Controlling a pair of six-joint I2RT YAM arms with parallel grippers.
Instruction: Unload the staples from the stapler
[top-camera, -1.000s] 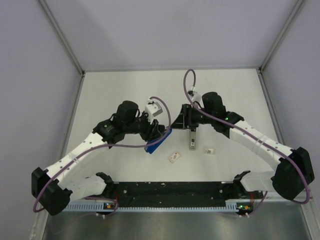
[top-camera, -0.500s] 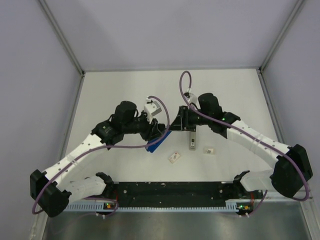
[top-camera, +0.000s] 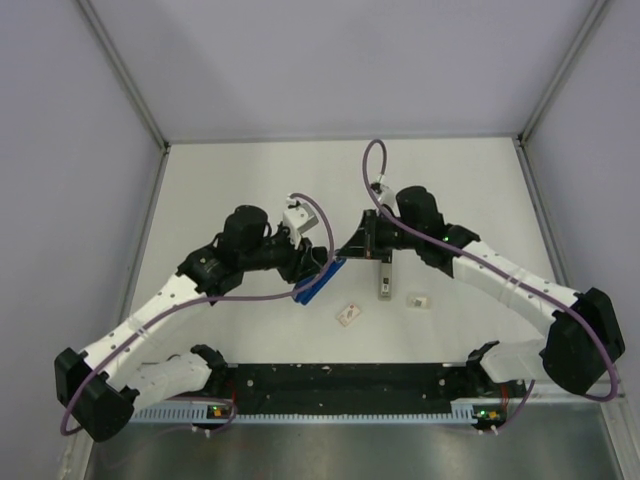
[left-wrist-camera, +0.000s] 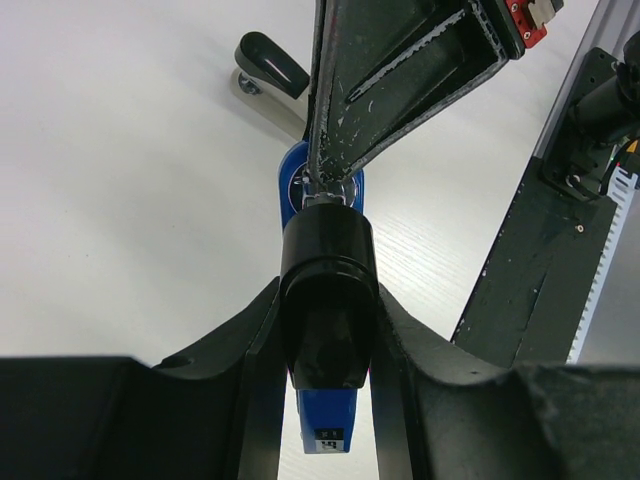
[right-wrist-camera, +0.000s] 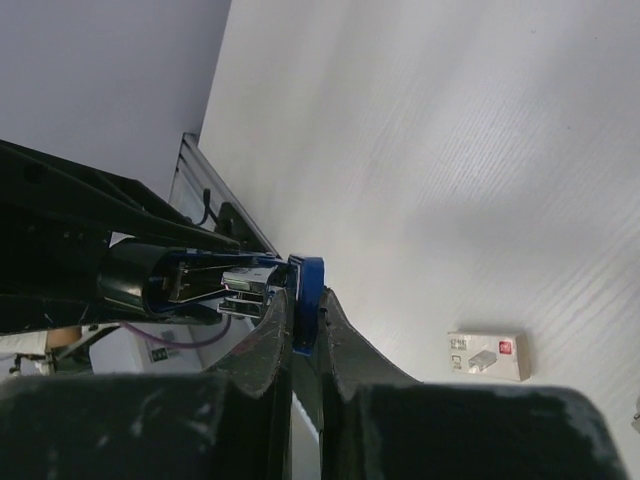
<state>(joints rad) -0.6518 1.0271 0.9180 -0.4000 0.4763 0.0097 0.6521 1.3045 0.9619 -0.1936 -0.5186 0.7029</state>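
**Both claws on the blue stapler above the desk**

From the top camera, the stapler (top-camera: 320, 283) hung tilted above the white desk (top-camera: 450, 190), between the two arms and left of centre. The left claw (top-camera: 312, 270) gripped it from the left. The right claw (top-camera: 345, 258) met its upper right end. Three things lay on the desk nearby: a small white box (top-camera: 348, 315) just below the stapler, a grey piece (top-camera: 384, 287) to its right, and a second white box (top-camera: 418, 300) beyond that.

In the left wrist view, the left claw (left-wrist-camera: 326, 300) was clamped tight on the stapler's (left-wrist-camera: 322, 420) black rounded part, one finger on each side, with the blue body showing above and below. The right claw (left-wrist-camera: 325, 182) came down from the top of the frame, its tips drawn together to a point at the stapler's far end. The grey piece (left-wrist-camera: 268, 62) lay on the desk (left-wrist-camera: 120, 180) behind.

In the right wrist view, the right claw (right-wrist-camera: 303, 322) was closed to a thin slit, with the stapler's (right-wrist-camera: 308, 275) blue end pinched between the tips. A metal channel (right-wrist-camera: 245, 290) showed in the stapler, left of that end. One white box (right-wrist-camera: 487, 357) lay flat on the desk (right-wrist-camera: 420, 150), lower right.
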